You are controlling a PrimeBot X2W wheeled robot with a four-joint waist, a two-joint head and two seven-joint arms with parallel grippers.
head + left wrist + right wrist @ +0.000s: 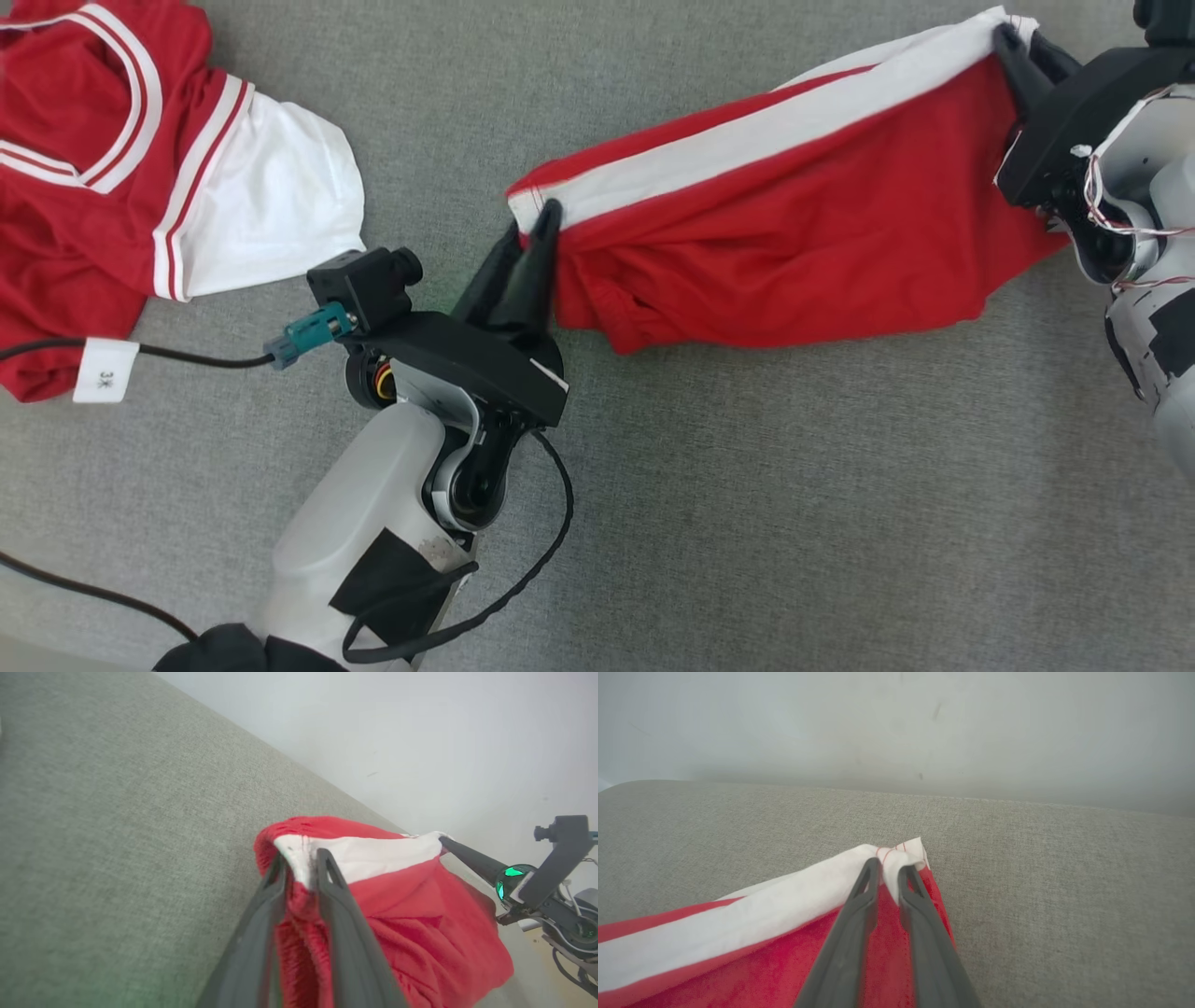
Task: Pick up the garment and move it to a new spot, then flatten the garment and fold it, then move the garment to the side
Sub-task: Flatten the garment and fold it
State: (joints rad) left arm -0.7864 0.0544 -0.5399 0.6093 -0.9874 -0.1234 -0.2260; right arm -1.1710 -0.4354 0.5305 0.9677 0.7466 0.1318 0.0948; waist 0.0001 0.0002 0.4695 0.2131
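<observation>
While parted only narrowly, pinching red-and-white garment (794,243) at opposite ends: left gripper (540,219) on hem corner, right gripper (1013,42) on white-stripe corner. Stretched between them over grey table (747,513).

- Second top, a red jersey (84,187) with striped red-and-white trim, lies all rumpled at 10 o'clock in the head view.
- Its white sleeve (271,196) sticks out toward 3 o'clock, flat on the cloth.
- Grey woven surface (747,523) is under everything.
- Plain pale wall (896,723) is at 12 o'clock in the right wrist view, just past the surface's far edge.
</observation>
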